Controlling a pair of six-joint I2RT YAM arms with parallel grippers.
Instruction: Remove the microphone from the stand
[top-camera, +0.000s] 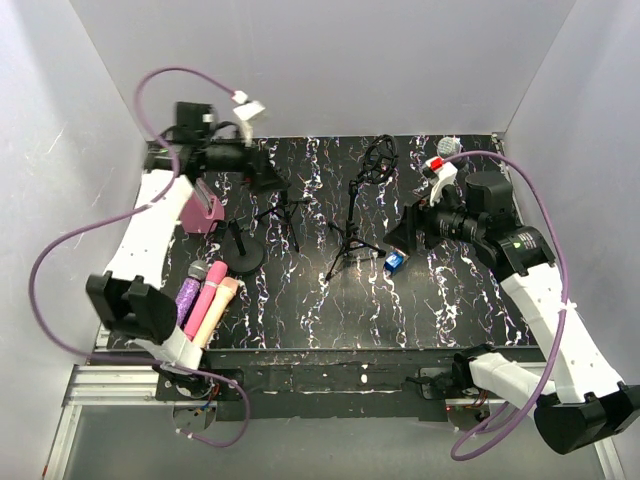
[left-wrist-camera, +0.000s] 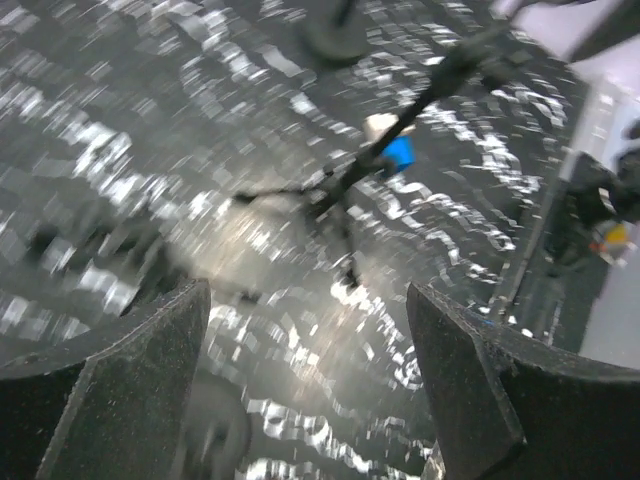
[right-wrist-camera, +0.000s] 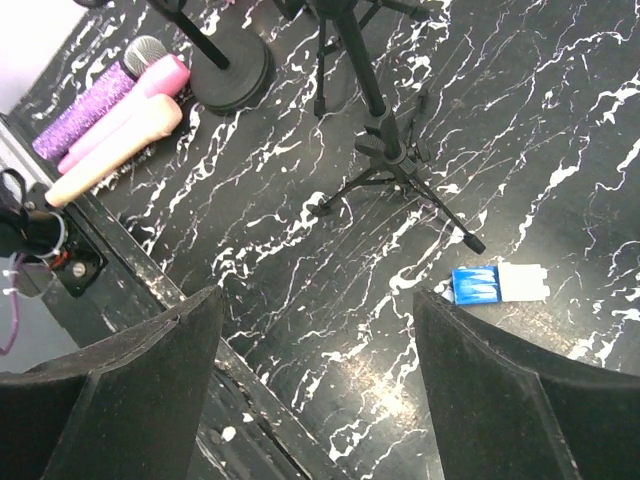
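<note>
My right claw (right-wrist-camera: 318, 300) stands wide with nothing between its fingers, hanging over the black marbled table (right-wrist-camera: 300, 250). Just past its tips lies a blue-and-white packet (right-wrist-camera: 497, 283), near one foot of a black tripod stand (right-wrist-camera: 385, 150). Farther out is a round-base stand (right-wrist-camera: 235, 70). By the table's near edge three loose mics lie side by side: the purple glitter mic (right-wrist-camera: 85, 115), the pink mic (right-wrist-camera: 150, 90) and the peach mic (right-wrist-camera: 110, 150). My left claw (left-wrist-camera: 308, 300) is spread wide too, and empty. Its view is smeared, but I make out tripod legs and the packet below it. From above, this claw hangs at the far left of the table, near a maroon box (top-camera: 205, 215). The grey-headed microphone (top-camera: 447, 147) sits upright in a black stand (top-camera: 443, 172) at the far right, behind my right wrist and apart from both claws.
</note>
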